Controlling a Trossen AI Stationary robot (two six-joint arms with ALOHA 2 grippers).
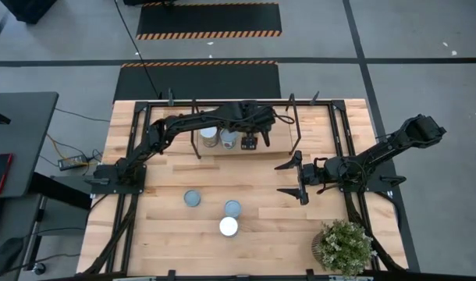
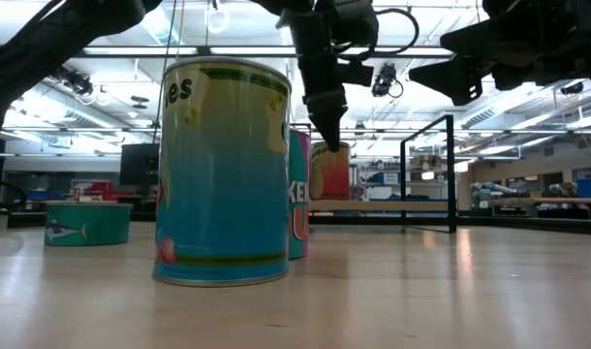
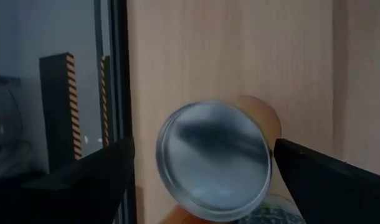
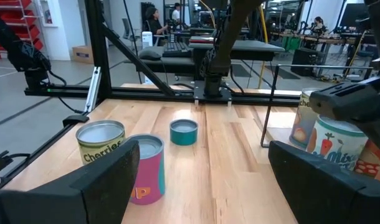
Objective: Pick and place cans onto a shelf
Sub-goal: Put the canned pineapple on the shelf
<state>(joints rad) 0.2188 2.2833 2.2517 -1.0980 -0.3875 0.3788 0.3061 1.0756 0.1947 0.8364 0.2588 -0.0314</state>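
My left gripper [image 1: 250, 143] reaches over the shelf [image 1: 278, 134] at the table's far side. It is open, with one finger on each side of a silver-topped can [image 3: 215, 158] that stands upright on the shelf board [image 3: 240, 50]. Three more cans [image 1: 209, 136] [image 1: 229, 139] stand on the shelf beside it. Three cans stand on the table nearer the front: a blue-grey one [image 1: 192, 198], another blue-grey one [image 1: 232, 208] and a white-topped one [image 1: 229, 226]. My right gripper [image 1: 278, 179] is open and empty above the table, right of the middle.
The shelf's thin black rod uprights [image 1: 293, 117] stand close around my left gripper. A potted plant [image 1: 346, 246] sits at the table's near right corner. In the right wrist view, the Cherries can [image 4: 101, 142], a pink can [image 4: 146, 168] and a low teal can [image 4: 184, 132] stand ahead.
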